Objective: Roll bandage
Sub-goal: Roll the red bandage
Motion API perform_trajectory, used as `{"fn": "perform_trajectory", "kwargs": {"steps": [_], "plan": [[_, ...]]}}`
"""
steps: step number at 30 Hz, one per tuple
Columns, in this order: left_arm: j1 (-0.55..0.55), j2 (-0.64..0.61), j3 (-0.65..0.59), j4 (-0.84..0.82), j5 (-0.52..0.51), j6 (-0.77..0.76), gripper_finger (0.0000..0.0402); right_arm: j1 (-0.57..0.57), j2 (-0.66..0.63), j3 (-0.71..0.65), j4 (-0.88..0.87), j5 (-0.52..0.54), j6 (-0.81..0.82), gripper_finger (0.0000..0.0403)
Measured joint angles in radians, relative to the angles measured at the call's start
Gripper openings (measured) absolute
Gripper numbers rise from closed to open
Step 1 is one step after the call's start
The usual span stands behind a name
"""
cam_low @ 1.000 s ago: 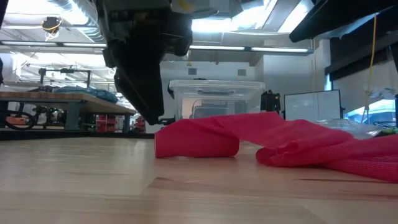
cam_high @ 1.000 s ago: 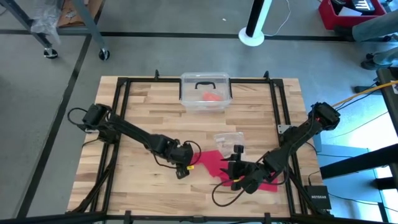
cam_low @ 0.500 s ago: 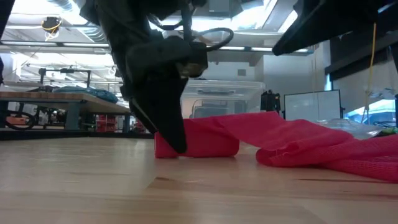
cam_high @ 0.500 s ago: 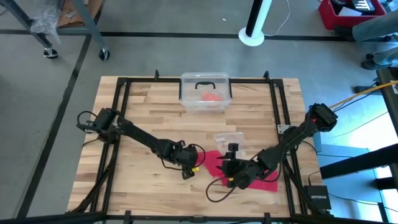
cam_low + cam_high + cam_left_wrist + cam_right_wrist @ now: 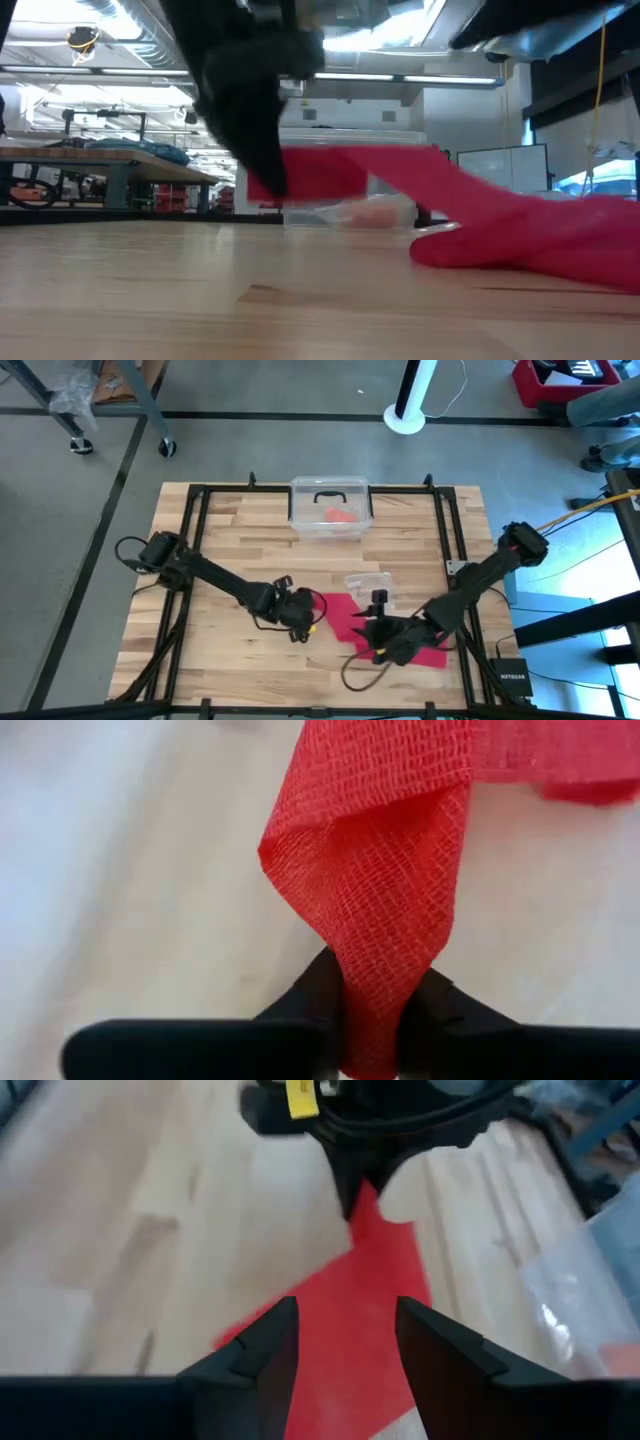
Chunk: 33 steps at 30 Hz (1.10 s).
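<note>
Red bandage [image 5: 385,870] end hangs pinched in the left hand [image 5: 375,1010], lifted off the wooden table [image 5: 230,530].

Bandage [image 5: 385,870]: matte open-weave red cloth. Table [image 5: 230,540]: smooth pale wood planks. Bin [image 5: 331,508]: clear plastic.

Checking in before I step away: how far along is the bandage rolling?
Barely started. The left gripper has its jaws shut on one end of the bandage, lifted off the table. The right gripper hovers with jaws apart over the flat stretch. No roll is visible; all the winding remains.
</note>
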<state>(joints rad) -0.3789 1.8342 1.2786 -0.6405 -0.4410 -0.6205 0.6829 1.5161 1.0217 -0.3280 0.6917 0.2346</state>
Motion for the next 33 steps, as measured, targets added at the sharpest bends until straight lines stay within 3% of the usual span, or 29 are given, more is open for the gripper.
{"fn": "perform_trajectory", "kwargs": {"steps": [3,9,12,15,19,24,33], "plan": [[-0.05,-0.043,0.072,-0.156,-0.155,-0.007,0.0035,0.034,-0.051,0.033,-0.011,0.031,0.029,0.017],[-0.168,-0.077,0.241,-0.479,-0.571,-0.011,0.0038,0.058,-0.085,0.065,-0.009,0.129,0.051,0.017],[-0.227,-0.078,0.302,-0.566,-0.737,0.017,0.0035,0.017,-0.085,0.066,0.03,0.15,0.051,0.017],[-0.279,-0.08,0.32,-0.583,-0.839,0.086,0.0037,-0.043,-0.085,0.066,0.101,0.099,0.045,0.017],[-0.328,-0.08,0.32,-0.583,-0.907,0.128,0.0043,-0.097,-0.083,0.065,0.17,0.028,0.02,0.017],[-0.35,-0.08,0.32,-0.586,-0.909,0.154,0.004,-0.116,-0.044,0.064,0.252,-0.159,-0.017,0.017],[-0.346,-0.08,0.32,-0.579,-0.913,0.16,0.0052,-0.114,-0.017,0.068,0.227,-0.074,-0.043,0.017]]}}
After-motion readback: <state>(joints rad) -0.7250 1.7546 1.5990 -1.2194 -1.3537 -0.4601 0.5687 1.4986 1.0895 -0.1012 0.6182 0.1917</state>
